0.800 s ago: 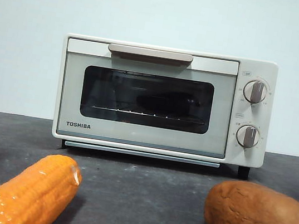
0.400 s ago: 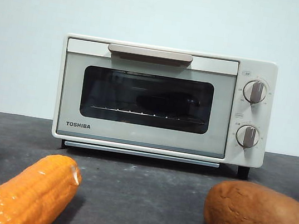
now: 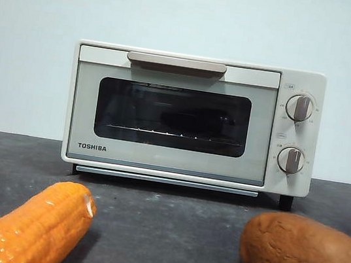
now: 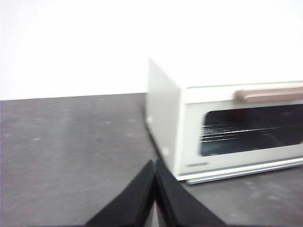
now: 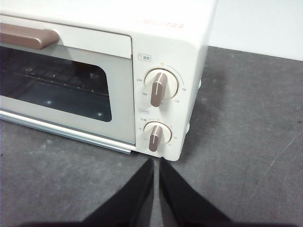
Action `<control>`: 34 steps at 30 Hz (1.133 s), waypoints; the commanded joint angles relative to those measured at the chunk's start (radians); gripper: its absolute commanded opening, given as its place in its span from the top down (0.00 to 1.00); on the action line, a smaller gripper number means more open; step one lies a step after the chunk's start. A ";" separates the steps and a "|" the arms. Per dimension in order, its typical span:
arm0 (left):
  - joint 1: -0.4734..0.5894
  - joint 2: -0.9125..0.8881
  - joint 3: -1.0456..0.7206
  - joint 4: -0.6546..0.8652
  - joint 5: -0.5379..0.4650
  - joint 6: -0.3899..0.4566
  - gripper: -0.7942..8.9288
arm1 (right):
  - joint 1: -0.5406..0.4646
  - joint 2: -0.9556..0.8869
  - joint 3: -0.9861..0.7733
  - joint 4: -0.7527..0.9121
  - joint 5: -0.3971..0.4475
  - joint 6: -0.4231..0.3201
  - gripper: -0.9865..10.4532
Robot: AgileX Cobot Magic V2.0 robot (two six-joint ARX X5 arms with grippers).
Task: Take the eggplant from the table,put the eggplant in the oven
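Left gripper (image 4: 155,182) hovers above the flat dark grey matte table (image 4: 71,137), off the oven's handle-side corner, jaws pressed together, nothing held. Front view, left to right: orange ridged corn cob (image 3: 32,226) lying near the camera; cream-white boxy TOSHIBA toaster oven (image 3: 193,117) standing behind, dark glass door shut, beige bar handle (image 3: 176,63) across the top, two round knobs (image 3: 298,107) on its right panel; brown lumpy potato (image 3: 305,257) at lower right. Through the glass, a dark oblong shape rests on the wire rack (image 3: 162,131): likely the glossy dark purple eggplant (image 3: 193,121), though glare makes that a judgement. None on the table. Right gripper (image 5: 156,182) hangs just before the knob corner, jaws together, empty.

Reading: task appears finished, right arm parked, left arm still moving.

Risks:
- Right gripper near the knobs; a careless retreat could nudge a dial
- Low sweep by either arm could roll the corn cob or potato
- If the door is not fully latched, it may drop open
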 commanded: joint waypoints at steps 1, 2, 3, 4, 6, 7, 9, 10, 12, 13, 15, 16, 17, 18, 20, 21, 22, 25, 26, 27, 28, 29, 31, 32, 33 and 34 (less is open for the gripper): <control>0.025 -0.045 -0.062 0.016 -0.010 0.029 0.91 | 0.003 0.004 0.002 0.011 0.003 0.006 0.91; 0.035 -0.061 -0.088 0.017 -0.010 0.029 0.91 | 0.003 0.004 0.002 0.011 0.003 0.007 0.91; 0.042 -0.076 -0.112 0.014 -0.009 0.029 0.91 | 0.003 0.004 0.002 0.011 0.003 0.007 0.91; 0.046 -0.087 -0.132 0.013 -0.008 0.029 0.91 | 0.003 0.004 0.002 0.011 0.003 0.007 0.91; 0.051 -0.091 -0.171 0.014 -0.008 0.029 0.91 | 0.003 0.004 0.002 0.011 0.003 0.007 0.91; 0.051 -0.091 -0.185 0.010 -0.008 0.029 0.91 | 0.003 0.004 0.002 0.011 0.003 0.006 0.91; 0.051 -0.091 -0.214 0.008 -0.008 0.029 0.91 | 0.003 0.004 0.002 0.011 0.003 0.007 0.91; 0.051 -0.091 -0.227 0.008 -0.008 0.029 0.91 | 0.003 0.004 0.002 0.011 0.003 0.007 0.91; 0.051 -0.091 -0.257 0.007 -0.008 0.029 0.91 | 0.003 0.004 0.002 0.011 0.003 0.007 0.91; 0.051 -0.091 -0.269 0.008 -0.008 0.029 0.91 | 0.003 0.004 0.002 0.011 0.003 0.007 0.91; 0.052 -0.090 -0.278 0.025 -0.008 0.028 0.91 | 0.003 0.004 0.002 0.012 0.003 0.007 0.91; 0.052 -0.091 -0.279 0.037 -0.008 0.028 0.91 | 0.003 0.004 0.002 0.012 0.003 0.006 0.91; 0.052 -0.091 -0.279 0.045 -0.008 0.028 0.91 | 0.003 0.004 0.002 0.012 0.003 0.007 0.91; 0.052 -0.091 -0.279 0.050 -0.008 0.028 0.91 | 0.003 0.004 0.002 0.012 0.003 0.007 0.91; 0.052 -0.091 -0.279 0.057 -0.008 0.028 0.91 | 0.003 0.004 0.002 0.013 0.003 0.007 0.91; 0.052 -0.091 -0.279 0.057 -0.008 0.028 0.91 | 0.003 0.004 0.002 0.013 0.003 0.007 0.91; 0.052 -0.091 -0.279 0.058 -0.008 0.028 0.91 | 0.003 0.004 0.002 0.014 0.003 0.007 0.91; 0.052 -0.091 -0.279 0.057 -0.008 0.028 0.91 | 0.003 0.004 0.002 0.016 0.003 0.007 0.91; 0.052 -0.091 -0.279 0.057 -0.008 0.028 0.91 | 0.003 0.004 0.002 0.018 0.003 0.007 0.91; 0.052 -0.091 -0.279 0.057 -0.008 0.028 0.91 | 0.003 0.004 0.002 0.019 0.003 0.006 0.91; 0.052 -0.091 -0.279 0.058 -0.008 0.028 0.91 | 0.003 0.004 0.002 0.021 0.003 0.007 0.91; 0.052 -0.091 -0.279 0.057 -0.008 0.028 0.91 | 0.003 0.004 0.002 0.023 0.003 0.007 0.91; 0.052 -0.091 -0.279 0.057 -0.008 0.028 0.91 | 0.003 0.004 0.002 0.028 0.003 0.007 0.91; 0.052 -0.091 -0.279 0.057 -0.008 0.028 0.91 | 0.003 0.004 0.002 0.032 0.003 0.007 0.91; 0.052 -0.091 -0.279 0.057 -0.008 0.028 0.91 | 0.003 0.004 0.002 0.034 0.003 0.006 0.91; 0.052 -0.091 -0.279 0.057 -0.008 0.028 0.91 | 0.003 0.004 0.002 0.036 0.003 0.007 0.91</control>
